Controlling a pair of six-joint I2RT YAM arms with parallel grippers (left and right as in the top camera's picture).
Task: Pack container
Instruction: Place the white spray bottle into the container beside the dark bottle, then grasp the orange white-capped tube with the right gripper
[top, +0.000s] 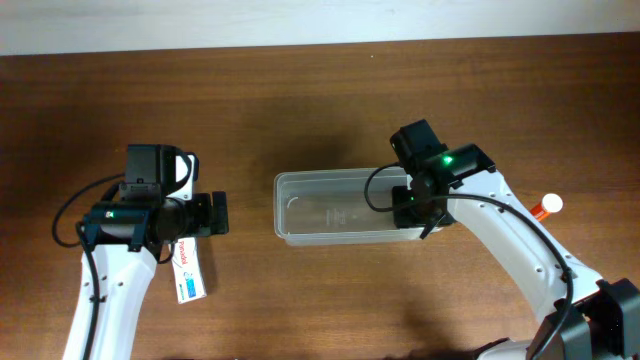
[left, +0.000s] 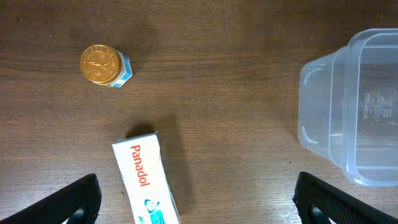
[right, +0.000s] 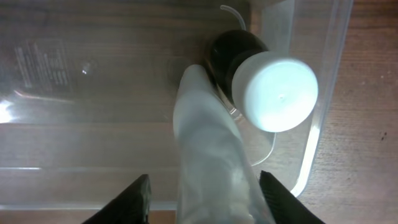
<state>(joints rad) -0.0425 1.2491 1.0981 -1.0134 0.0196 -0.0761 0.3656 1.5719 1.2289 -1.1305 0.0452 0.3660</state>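
The clear plastic container (top: 283, 208) lies at the table's middle; it also shows in the left wrist view (left: 318, 99) and the right wrist view (right: 328, 81). Inside its right end lies a dark bottle with a white cap (right: 278, 87), and a translucent white pouch (right: 208, 143) leans against it. My right gripper (top: 415, 208) is over that end, its jaws (right: 204, 190) open either side of the pouch, with a gap on the left. My left gripper (top: 214, 213) is open and empty (left: 196, 190) above the table, left of the container.
A white Panadol box (left: 144, 180) lies below the left gripper, also in the overhead view (top: 187, 270). A small jar with a gold lid (left: 104, 65) stands farther off. A small orange item with a white cap (top: 548, 206) lies at the right.
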